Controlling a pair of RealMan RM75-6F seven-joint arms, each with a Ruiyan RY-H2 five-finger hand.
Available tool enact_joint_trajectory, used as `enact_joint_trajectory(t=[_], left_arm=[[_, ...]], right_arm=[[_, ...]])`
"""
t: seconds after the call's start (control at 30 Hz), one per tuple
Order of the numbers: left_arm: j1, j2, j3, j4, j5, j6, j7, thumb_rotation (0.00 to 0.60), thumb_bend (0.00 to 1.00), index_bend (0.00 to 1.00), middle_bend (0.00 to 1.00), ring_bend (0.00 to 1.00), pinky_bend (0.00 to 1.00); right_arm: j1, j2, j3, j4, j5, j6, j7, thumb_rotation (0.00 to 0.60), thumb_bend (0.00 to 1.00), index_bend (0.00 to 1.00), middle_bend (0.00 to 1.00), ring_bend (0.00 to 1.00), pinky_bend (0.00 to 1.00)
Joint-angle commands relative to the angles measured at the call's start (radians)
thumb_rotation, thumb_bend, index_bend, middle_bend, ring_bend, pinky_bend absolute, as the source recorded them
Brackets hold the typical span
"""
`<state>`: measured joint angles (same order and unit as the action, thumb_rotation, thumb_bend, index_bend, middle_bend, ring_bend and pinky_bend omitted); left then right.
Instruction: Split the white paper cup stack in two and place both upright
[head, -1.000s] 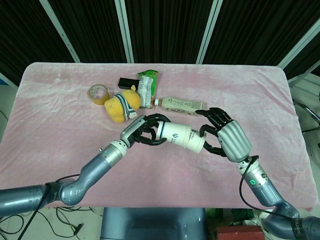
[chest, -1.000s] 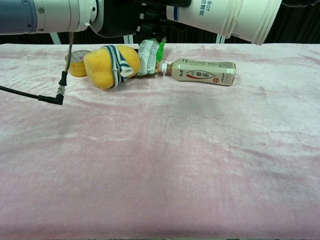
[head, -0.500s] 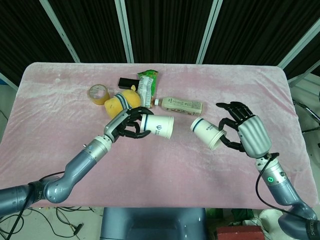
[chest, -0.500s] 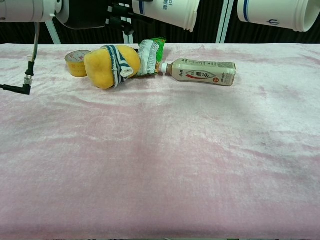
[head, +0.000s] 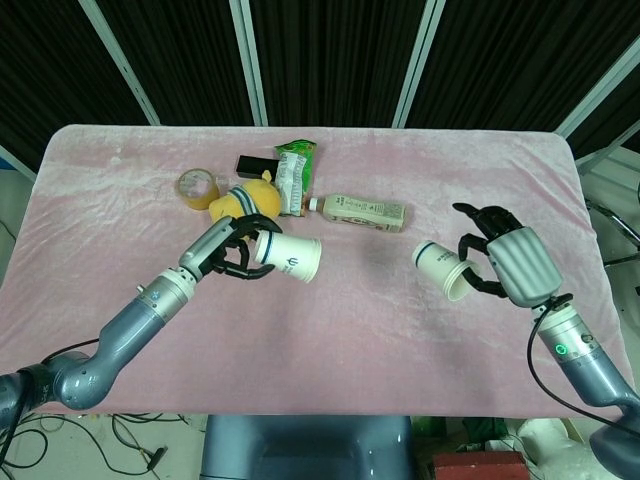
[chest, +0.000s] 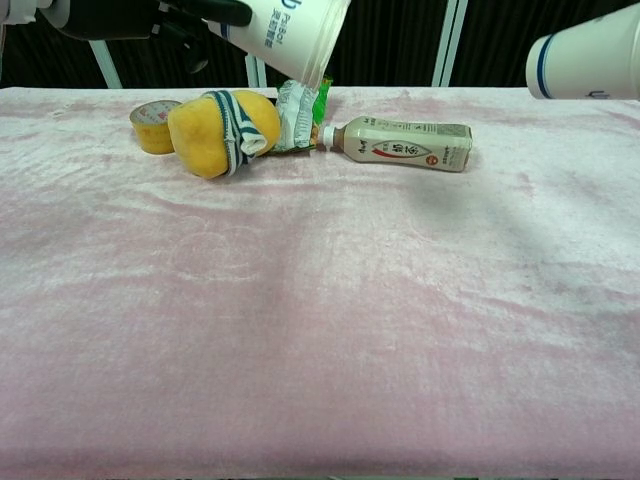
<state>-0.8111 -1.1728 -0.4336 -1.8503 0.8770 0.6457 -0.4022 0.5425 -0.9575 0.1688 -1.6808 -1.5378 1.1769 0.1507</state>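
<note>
The left hand has its fingers wrapped around one white paper cup, held on its side above the pink cloth, just in front of the yellow plush toy. Well apart to the right, the right hand clasps the other cup, also tilted sideways in the air.

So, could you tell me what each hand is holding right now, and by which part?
The left hand grips one white paper cup around its base end; the right hand grips the other cup near its rim.
</note>
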Motion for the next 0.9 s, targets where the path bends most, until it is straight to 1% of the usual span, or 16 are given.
enact_joint_trajectory(t=[0.03,0.17,0.27,0.33,0.37,0.43,0.5,0.57,0.7,0.83,0.9], left_arm=[[-0.055,0.037,0.098,0.003,0.008,0.077,0.249,0.600,0.36,0.52,0.50,0.36,0.64],[-0.104,0.016,0.174,0.007,-0.019,0.214,0.532,0.600,0.36,0.52,0.50,0.36,0.65],[-0.135,-0.001,0.218,0.005,-0.037,0.296,0.720,0.600,0.36,0.51,0.50,0.36,0.65],[-0.150,-0.011,0.239,0.009,-0.044,0.331,0.809,0.600,0.36,0.51,0.50,0.36,0.65],[-0.152,-0.015,0.259,0.006,-0.047,0.360,0.868,0.600,0.36,0.51,0.50,0.36,0.65],[-0.158,-0.024,0.285,0.004,-0.051,0.404,0.964,0.600,0.36,0.51,0.50,0.36,0.65],[-0.166,-0.031,0.309,0.004,-0.059,0.425,1.042,0.600,0.36,0.51,0.50,0.36,0.65],[-0.171,-0.037,0.322,-0.007,-0.085,0.432,1.089,0.600,0.36,0.50,0.50,0.36,0.65],[-0.178,-0.032,0.337,-0.043,-0.154,0.424,1.135,0.600,0.36,0.50,0.50,0.36,0.65],[-0.179,-0.021,0.361,-0.072,-0.216,0.407,1.161,0.600,0.36,0.50,0.50,0.36,0.65],[-0.180,-0.013,0.373,-0.078,-0.247,0.390,1.166,0.600,0.36,0.50,0.49,0.36,0.65]], right_arm=[[0.034,0.067,-0.009,-0.062,0.066,-0.110,-0.034,0.600,0.39,0.86,0.11,0.23,0.19],[0.069,0.119,-0.009,-0.121,0.125,-0.223,-0.031,0.600,0.40,0.86,0.10,0.23,0.19],[0.101,0.159,-0.006,-0.173,0.169,-0.320,0.007,0.600,0.40,0.86,0.09,0.23,0.19],[0.116,0.174,-0.005,-0.194,0.184,-0.364,0.026,0.600,0.40,0.86,0.09,0.23,0.19],[0.126,0.180,-0.005,-0.202,0.193,-0.388,0.030,0.600,0.40,0.86,0.08,0.23,0.19],[0.144,0.176,-0.010,-0.204,0.209,-0.426,0.004,0.600,0.40,0.86,0.07,0.23,0.19],[0.159,0.164,-0.014,-0.202,0.233,-0.454,-0.031,0.600,0.40,0.86,0.07,0.23,0.19],[0.178,0.146,-0.017,-0.200,0.266,-0.483,-0.066,0.600,0.40,0.86,0.07,0.23,0.19],[0.221,0.107,-0.027,-0.192,0.360,-0.526,-0.157,0.600,0.40,0.86,0.06,0.22,0.19],[0.257,0.056,-0.050,-0.188,0.462,-0.519,-0.283,0.600,0.40,0.86,0.05,0.22,0.19],[0.283,0.029,-0.067,-0.192,0.534,-0.512,-0.358,0.600,0.40,0.86,0.04,0.22,0.19]])
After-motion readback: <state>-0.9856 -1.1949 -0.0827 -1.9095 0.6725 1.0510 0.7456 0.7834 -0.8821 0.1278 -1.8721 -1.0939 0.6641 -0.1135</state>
